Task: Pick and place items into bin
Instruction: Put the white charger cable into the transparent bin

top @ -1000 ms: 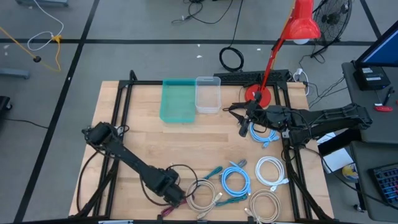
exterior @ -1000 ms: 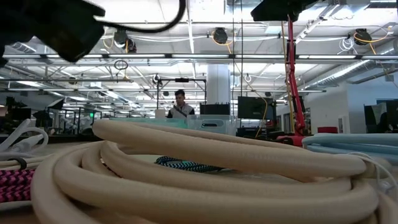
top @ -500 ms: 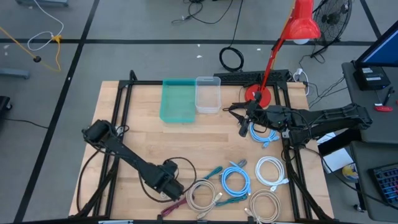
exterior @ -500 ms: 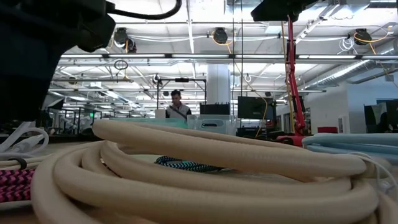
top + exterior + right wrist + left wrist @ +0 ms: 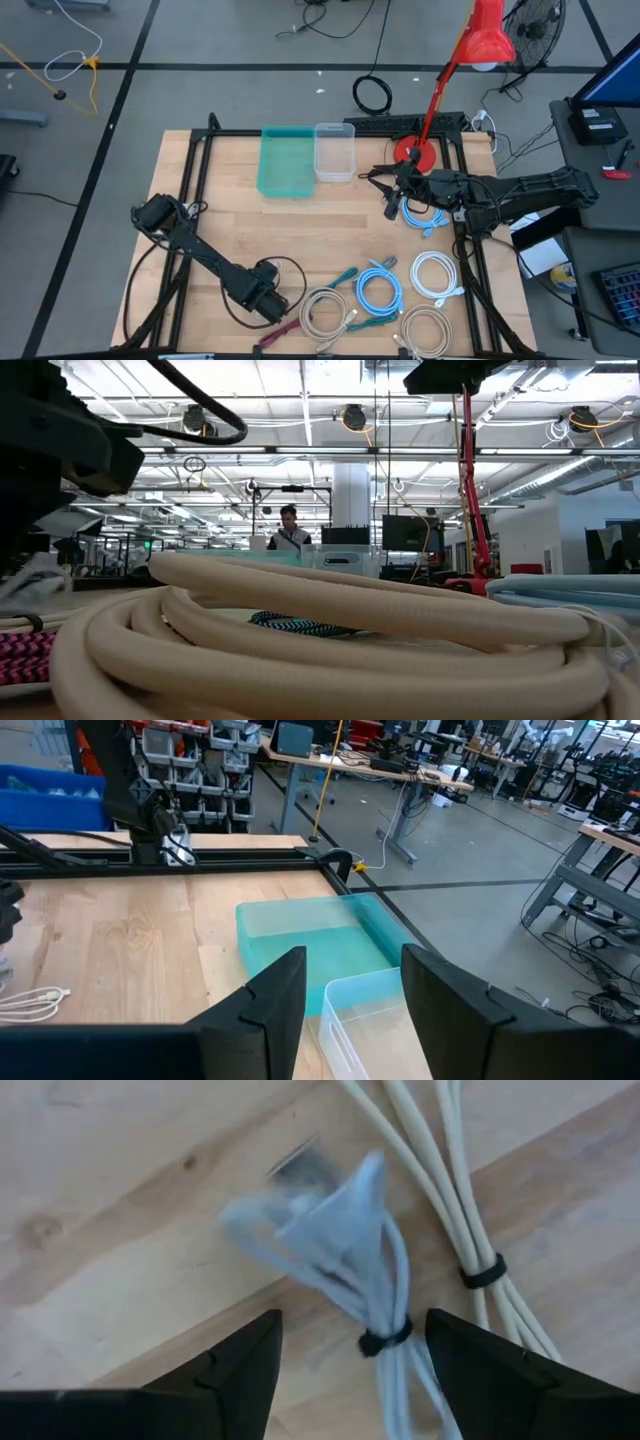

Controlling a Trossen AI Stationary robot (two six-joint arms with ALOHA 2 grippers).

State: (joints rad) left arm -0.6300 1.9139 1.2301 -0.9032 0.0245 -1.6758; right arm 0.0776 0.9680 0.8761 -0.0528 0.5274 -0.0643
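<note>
Across your wooden table (image 5: 240, 225) both bins (image 5: 284, 163) sit empty at twelve o'clock, coils (image 5: 380, 295) unpicked at five; left gripper (image 5: 348, 1370) spread above a bundled cord (image 5: 345, 1265), right gripper (image 5: 350, 995) parted, empty.

We see the white bundled cord (image 5: 345, 1270) blurred and cut off at the edge; the beige coil (image 5: 330, 640) blocks most of the table.
</note>
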